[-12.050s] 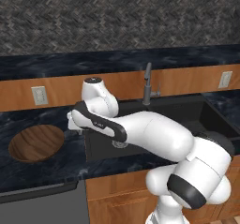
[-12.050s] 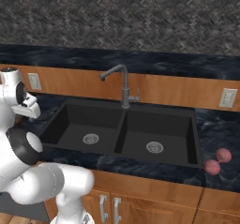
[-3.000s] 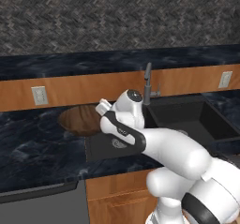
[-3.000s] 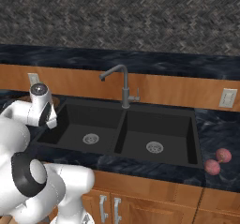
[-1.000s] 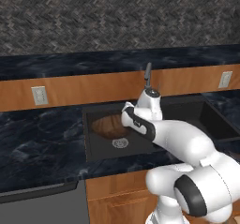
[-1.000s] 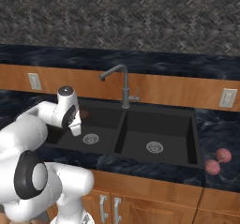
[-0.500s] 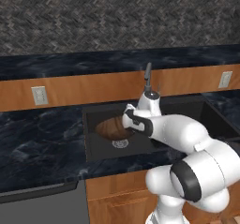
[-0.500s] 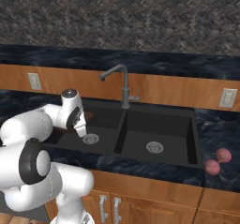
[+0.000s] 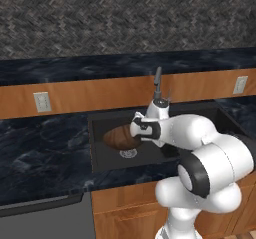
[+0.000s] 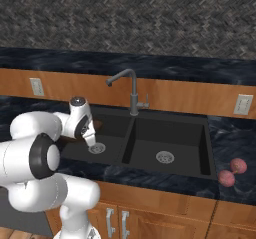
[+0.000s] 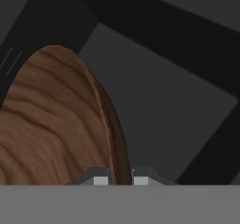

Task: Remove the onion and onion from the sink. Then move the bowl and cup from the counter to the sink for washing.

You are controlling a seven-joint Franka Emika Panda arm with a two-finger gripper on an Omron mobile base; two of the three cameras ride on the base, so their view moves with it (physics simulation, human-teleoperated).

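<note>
Your pincer (image 11: pixel 117 180) is clamped narrow on the rim of the wooden bowl (image 9: pixel 120 136), one fingertip (image 11: pixel 100 179) inside the wall and the other outside. You hold the bowl tilted on edge over the left basin of the black sink (image 10: pixel 192 169), above that basin's metal drain (image 9: pixel 128 153). On the table (image 10: pixel 235 192) to the right of the sink, the two pinkish-red onions (image 10: pixel 232 171) lie just beside each other. The grey gooseneck faucet (image 10: pixel 131 90) stands behind the divider.
</note>
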